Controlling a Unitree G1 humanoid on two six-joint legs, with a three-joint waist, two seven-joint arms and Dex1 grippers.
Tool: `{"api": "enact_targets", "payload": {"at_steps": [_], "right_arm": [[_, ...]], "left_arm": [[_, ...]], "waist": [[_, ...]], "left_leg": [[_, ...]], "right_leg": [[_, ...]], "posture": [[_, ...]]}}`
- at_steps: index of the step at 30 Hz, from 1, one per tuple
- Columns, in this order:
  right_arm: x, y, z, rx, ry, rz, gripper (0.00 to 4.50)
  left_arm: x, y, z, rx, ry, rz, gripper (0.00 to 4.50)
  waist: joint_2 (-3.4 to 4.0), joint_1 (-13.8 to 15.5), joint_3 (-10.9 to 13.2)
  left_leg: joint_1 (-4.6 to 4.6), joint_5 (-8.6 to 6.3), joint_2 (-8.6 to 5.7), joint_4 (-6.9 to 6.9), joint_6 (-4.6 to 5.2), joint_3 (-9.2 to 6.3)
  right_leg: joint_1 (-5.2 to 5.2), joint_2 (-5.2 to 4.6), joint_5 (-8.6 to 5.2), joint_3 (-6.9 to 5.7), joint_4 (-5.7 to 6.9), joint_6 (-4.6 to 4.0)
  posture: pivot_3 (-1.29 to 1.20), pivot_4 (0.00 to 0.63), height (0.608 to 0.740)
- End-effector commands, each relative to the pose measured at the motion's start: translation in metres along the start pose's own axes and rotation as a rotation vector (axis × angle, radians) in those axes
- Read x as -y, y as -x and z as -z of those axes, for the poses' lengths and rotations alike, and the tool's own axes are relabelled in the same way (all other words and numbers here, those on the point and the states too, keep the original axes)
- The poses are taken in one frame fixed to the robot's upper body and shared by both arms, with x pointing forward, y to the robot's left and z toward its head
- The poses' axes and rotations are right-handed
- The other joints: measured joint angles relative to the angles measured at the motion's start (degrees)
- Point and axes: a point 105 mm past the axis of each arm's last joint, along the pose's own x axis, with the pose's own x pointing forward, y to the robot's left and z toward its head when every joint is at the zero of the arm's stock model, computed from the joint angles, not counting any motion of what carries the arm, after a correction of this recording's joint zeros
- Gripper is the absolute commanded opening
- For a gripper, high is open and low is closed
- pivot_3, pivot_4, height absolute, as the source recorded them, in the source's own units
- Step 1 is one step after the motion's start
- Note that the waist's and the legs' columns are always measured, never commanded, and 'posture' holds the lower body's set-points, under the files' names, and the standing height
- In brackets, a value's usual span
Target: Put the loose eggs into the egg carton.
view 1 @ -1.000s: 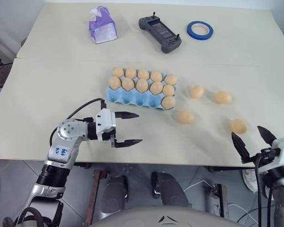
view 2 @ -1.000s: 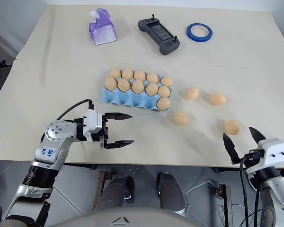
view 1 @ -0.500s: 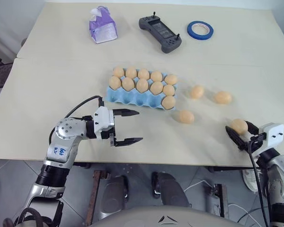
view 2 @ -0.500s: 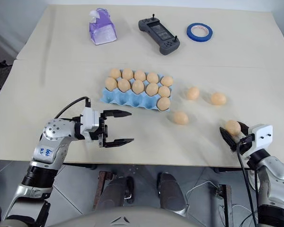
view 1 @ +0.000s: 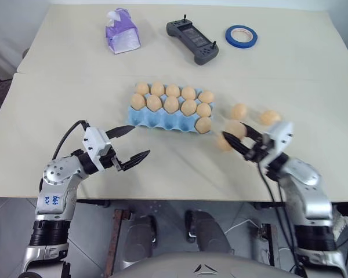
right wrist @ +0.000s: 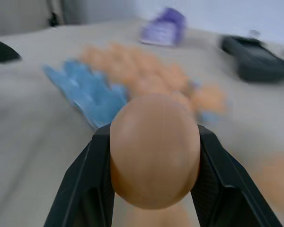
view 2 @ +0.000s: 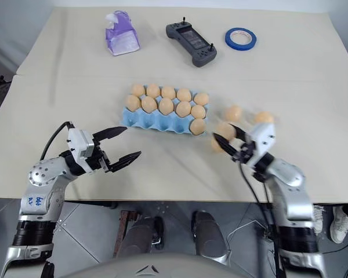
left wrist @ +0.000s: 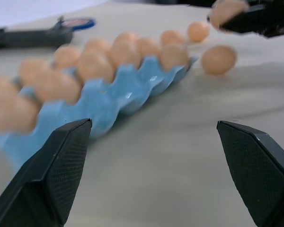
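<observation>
**Q:** Right gripper — holding?

**A:** Yes. My right gripper [view 1: 236, 138] is closed on one egg [right wrist: 154, 149], pinched across its middle between my two fingers [right wrist: 83, 184], its rounded end poking out past my tips. I read that as a carry grip: the sides are clamped, the nose is free to drop into a cup.

**Q:** Where's the carton from there?

**A:** The egg carton [view 1: 151, 118] lies ahead of my right jaws and off to their left, apart from them. Its two far rows look full, and the near row holds one egg at the end closest to my right jaws; the rest of that row shows bare blue cups, so I'd aim there.

**Q:** Other loose eggs?

**A:** One on the table [view 1: 58, 110] just below my right jaws, partly hidden by them — it looks like one egg [view 2: 218, 144], though I can't be sure. Two more [view 1: 239, 111] and [view 1: 269, 117] sit beyond my right jaws, clear of the carton.

**Q:** Left gripper?

**A:** My left gripper [view 1: 130, 143] is spread wide, gripping nothing. The carton's near left corner sits just ahead of it, not touching — probably there to steady the tray.
</observation>
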Motion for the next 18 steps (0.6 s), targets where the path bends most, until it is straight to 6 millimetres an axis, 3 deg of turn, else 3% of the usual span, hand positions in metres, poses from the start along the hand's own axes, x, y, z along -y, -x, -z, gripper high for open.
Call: {"api": "enact_targets", "payload": {"at_steps": [1,6,9,14,18], "right_arm": [[-0.012,-0.040,-0.004,-0.005,0.010,-0.015,1.88],[-0.011,-0.068,-0.007,-0.009,0.042,-0.005,1.88],[-0.017,-0.074,-0.014,0.018,0.022,-0.037,2.62],[-0.027,-0.055,-0.019,0.037,0.013,-0.089,4.40],[-0.020,-0.030,-0.030,0.078,0.012,-0.066,4.48]], "left_arm": [[0.001,0.004,-0.010,0.018,-0.031,-0.011,4.50],[0.004,0.004,-0.013,0.019,-0.034,-0.017,4.50],[0.006,0.007,-0.014,0.016,-0.035,-0.020,4.50],[0.007,0.008,-0.016,0.017,-0.035,-0.025,4.50],[0.010,0.002,-0.018,0.029,-0.032,0.006,4.50]], "waist": [[0.00,0.1,0.0],[0.00,0.3,0.0],[0.00,0.0,0.0],[0.00,0.0,0.0],[0.00,0.1,0.0]], "left_leg": [[-0.02,-0.01,-0.03,-0.01,0.01,-0.02],[-0.19,-0.06,-0.03,-0.06,-0.01,-0.17],[-0.25,-0.16,-0.02,-0.08,0.01,-0.15],[-0.26,-0.23,0.02,-0.18,0.01,-0.15],[-0.29,-0.23,0.00,-0.10,0.05,-0.13]], "right_leg": [[-0.01,-0.06,0.00,-0.02,-0.04,0.00],[-0.12,-0.09,-0.01,-0.15,-0.13,-0.04],[-0.15,-0.09,-0.01,-0.17,-0.19,-0.04],[-0.19,-0.04,-0.01,-0.24,-0.21,-0.04],[-0.13,-0.05,-0.01,-0.22,-0.28,-0.04]], "posture": [[0.00,0.150,0.740],[0.00,0.150,0.740],[0.00,0.150,0.740],[0.00,0.150,0.740],[0.00,0.150,0.740]]}}
